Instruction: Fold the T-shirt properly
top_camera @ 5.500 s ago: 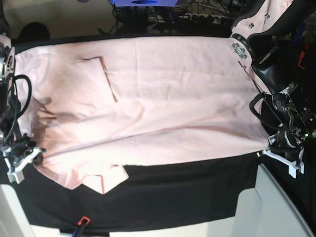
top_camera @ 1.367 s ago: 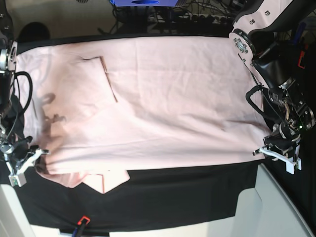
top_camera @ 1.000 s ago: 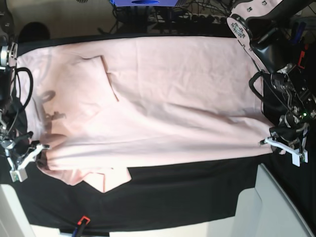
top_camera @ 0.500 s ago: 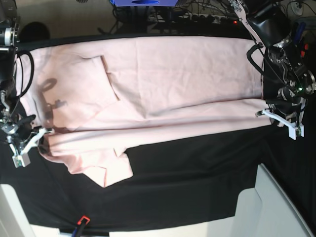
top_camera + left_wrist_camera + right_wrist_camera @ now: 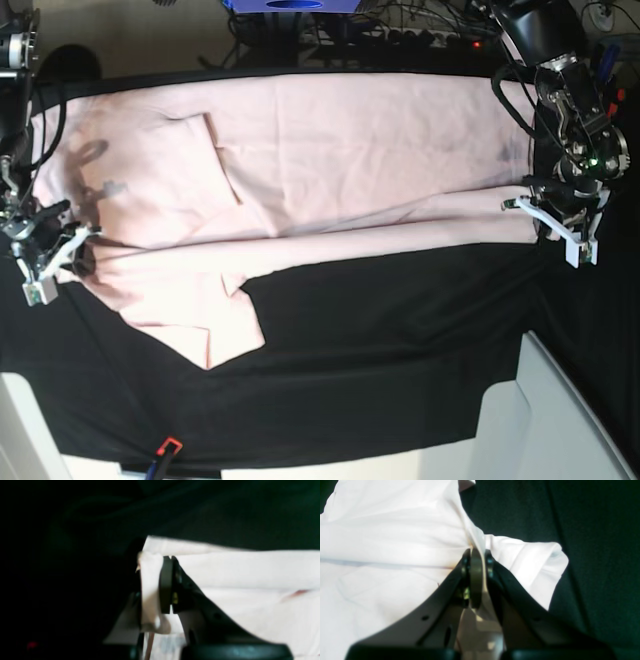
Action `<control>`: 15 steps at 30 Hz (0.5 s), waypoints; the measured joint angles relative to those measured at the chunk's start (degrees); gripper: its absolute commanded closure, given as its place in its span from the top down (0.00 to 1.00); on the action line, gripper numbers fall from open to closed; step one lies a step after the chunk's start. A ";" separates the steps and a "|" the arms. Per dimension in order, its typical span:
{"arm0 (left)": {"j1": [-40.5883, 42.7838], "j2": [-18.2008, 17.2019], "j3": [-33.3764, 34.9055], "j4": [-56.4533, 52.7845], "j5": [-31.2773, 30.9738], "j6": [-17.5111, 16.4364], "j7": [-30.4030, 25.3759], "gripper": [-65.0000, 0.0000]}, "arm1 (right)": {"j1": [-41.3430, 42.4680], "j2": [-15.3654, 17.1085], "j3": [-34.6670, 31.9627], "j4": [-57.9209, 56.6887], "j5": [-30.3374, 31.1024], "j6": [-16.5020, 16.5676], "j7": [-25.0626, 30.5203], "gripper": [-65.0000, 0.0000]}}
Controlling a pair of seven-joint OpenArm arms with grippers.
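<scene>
Gripping T-shirt [image 5: 350,160]: both pincers

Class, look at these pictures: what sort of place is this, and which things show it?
Probably a robotics lab or workshop, not a home: a black cloth covers the worktable, tangled cables run behind it, and two robot arms hold a pink T-shirt.

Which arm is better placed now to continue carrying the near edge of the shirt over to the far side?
Neither alone. The left gripper and right gripper each pinch one end of the pale pink cotton T-shirt edge, so both should travel together.
</scene>
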 measured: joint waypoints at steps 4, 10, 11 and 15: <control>1.31 0.02 -0.11 -0.07 -0.07 -0.20 -0.02 0.00 | -0.90 0.37 1.66 0.02 -0.02 0.04 -0.07 0.00; 3.41 -1.25 -0.42 -0.13 -0.44 -0.24 -0.02 0.00 | -1.60 0.22 1.68 0.02 -0.02 0.13 -0.22 0.00; 3.39 -1.33 -0.42 -0.17 -0.44 -0.24 -0.02 0.00 | -1.68 0.13 1.66 0.02 -0.02 0.09 -0.22 0.00; 2.95 -2.75 -0.09 -2.51 -1.14 -0.46 -1.16 0.00 | -2.19 0.13 1.68 0.04 0.02 0.11 -0.17 0.00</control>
